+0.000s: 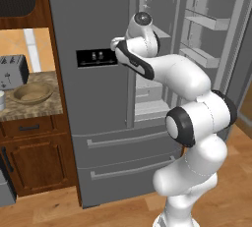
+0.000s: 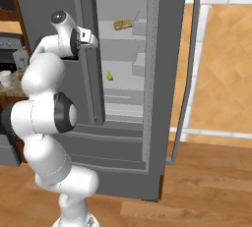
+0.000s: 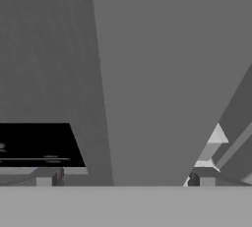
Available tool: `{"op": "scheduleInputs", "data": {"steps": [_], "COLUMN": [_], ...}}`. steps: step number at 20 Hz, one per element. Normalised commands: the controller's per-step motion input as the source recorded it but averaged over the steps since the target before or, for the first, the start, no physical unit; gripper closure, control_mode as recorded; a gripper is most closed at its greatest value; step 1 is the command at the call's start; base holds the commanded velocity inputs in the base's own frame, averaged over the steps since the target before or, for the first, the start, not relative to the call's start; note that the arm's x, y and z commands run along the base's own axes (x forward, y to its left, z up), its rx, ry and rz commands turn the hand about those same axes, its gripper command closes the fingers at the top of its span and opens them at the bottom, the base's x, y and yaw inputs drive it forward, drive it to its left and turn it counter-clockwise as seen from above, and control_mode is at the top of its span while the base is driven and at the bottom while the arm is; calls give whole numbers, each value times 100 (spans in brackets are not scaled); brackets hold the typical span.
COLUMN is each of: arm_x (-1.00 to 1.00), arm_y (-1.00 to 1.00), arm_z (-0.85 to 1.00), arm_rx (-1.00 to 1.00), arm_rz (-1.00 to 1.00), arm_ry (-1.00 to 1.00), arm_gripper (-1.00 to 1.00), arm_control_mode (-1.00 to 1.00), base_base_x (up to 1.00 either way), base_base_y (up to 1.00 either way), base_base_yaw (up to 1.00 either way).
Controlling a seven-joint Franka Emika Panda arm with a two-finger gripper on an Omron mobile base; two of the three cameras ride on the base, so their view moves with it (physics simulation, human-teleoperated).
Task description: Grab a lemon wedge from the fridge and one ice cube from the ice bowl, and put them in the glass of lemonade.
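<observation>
The fridge has its right door swung wide, and the lemon wedge sits on a middle shelf, with a tan bread-like lump on the shelf above. The gripper hovers empty with its jaws spread wide, nose almost against the shut left door near the black dispenser panel. I reckon the hand could scrape that door's edge reaching in, or nudge the tiny wedge away.
</observation>
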Motion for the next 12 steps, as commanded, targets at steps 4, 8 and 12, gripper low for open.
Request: {"op": "scheduleInputs", "data": {"steps": [4,8,12], "arm_x": [6,18,13], "arm_y": [4,0,0], "arm_z": [-25,-8,0], "arm_rx": [0,0,0], "arm_rz": [0,0,0], "arm_ry": [-8,-1,0], "arm_gripper": [-100,-100,100], "arm_control_mode": [-100,-100,-100], "base_base_x": [0,0,0], "base_base_y": [0,0,0], "base_base_yaw": [0,0,0]}}
